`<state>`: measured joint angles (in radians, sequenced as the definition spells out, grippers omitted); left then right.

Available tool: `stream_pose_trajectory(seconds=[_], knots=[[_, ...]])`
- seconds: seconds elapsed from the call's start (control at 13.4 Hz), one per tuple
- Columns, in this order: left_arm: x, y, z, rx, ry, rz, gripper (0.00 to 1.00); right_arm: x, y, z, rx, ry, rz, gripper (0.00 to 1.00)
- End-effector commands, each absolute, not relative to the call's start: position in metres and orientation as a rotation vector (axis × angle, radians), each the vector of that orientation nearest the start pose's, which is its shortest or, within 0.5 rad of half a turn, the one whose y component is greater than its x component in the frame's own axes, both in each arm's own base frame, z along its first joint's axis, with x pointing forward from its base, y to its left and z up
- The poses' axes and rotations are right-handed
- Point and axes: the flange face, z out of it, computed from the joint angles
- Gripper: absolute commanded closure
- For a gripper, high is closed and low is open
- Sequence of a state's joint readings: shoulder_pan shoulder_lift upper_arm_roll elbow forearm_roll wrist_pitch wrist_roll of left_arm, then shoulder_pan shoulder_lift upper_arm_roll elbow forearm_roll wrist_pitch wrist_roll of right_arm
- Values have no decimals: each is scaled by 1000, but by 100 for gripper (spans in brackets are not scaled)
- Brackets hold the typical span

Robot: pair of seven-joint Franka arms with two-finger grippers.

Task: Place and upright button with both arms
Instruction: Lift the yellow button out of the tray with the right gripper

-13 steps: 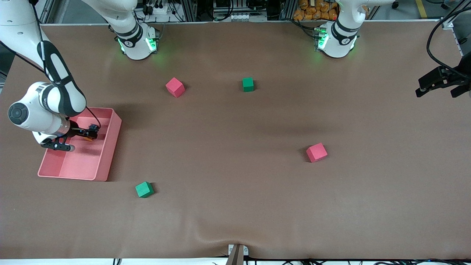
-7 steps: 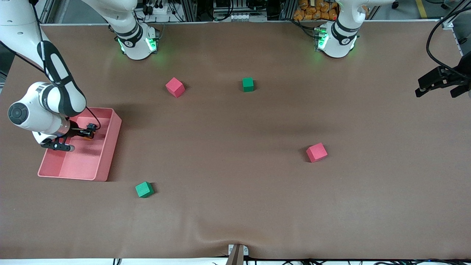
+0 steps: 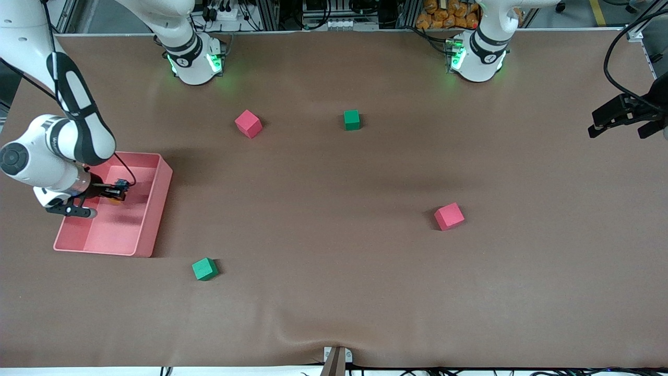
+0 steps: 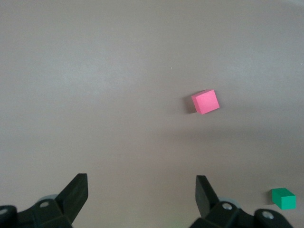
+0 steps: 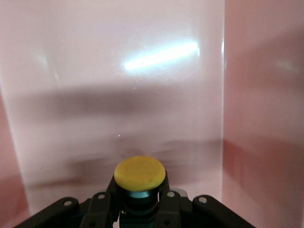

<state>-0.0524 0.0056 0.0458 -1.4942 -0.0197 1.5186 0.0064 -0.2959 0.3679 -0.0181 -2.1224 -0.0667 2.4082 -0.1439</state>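
Right arm shifted toward its own end of the desk since a second ago; right gripper (image 3: pixel 116 194) went with it, from about mid-bin toward the bin's outer side, over the pink bin (image 3: pixel 156 209). Everything else unchanged.

Right gripper: jaws clamped on the button (image 5: pixel 140 174). Right wrist view shows the yellow-orange cap facing up toward the camera, black body pinched between the fingers (image 5: pixel 102 202); lower body is hidden by the gripper. In front view the button is only a speck of orange under the gripper, mostly hidden by wrist and cable. Can't tell whether it touches the bin floor.

Left arm waits at its end of the desk, mostly cut off by the front view's edge. Left gripper (image 3: pixel 626 117) is up in the air over the desk there, jaws wide apart with nothing between them; left wrist view shows only the fingertips (image 4: pixel 76 192), the rest is cropped.

On the desk:
- red cube (image 3: pixel 248 124) and green cube (image 3: pixel 352 119) near the bases
- second red cube (image 3: pixel 449 216) toward the left arm's end, mid-desk
- second green cube (image 3: pixel 204 269) nearer the front camera than the bin
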Motion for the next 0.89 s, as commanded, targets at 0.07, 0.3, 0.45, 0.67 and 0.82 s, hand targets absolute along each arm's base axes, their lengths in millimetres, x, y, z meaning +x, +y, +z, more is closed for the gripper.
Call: stream_pose_trajectory(seconds=[0.07, 0.3, 0.45, 0.67, 0.82], knots=[[552, -9, 658, -3153, 14, -31, 0, 564, -165, 301, -3171, 70, 227, 100], [552, -9, 658, -3153, 11, -31, 0, 595, -113, 344, -3167, -62, 253, 100], [552, -9, 658, -3155, 9, -31, 0, 611, -57, 356, -3171, -188, 223, 100], [553, -7, 657, -3156, 4, -34, 0, 627, 39, 368, -3130, -240, 159, 100], [553, -8, 657, -3156, 4, -34, 0, 640, 109, 353, -3084, -212, 212, 100]])
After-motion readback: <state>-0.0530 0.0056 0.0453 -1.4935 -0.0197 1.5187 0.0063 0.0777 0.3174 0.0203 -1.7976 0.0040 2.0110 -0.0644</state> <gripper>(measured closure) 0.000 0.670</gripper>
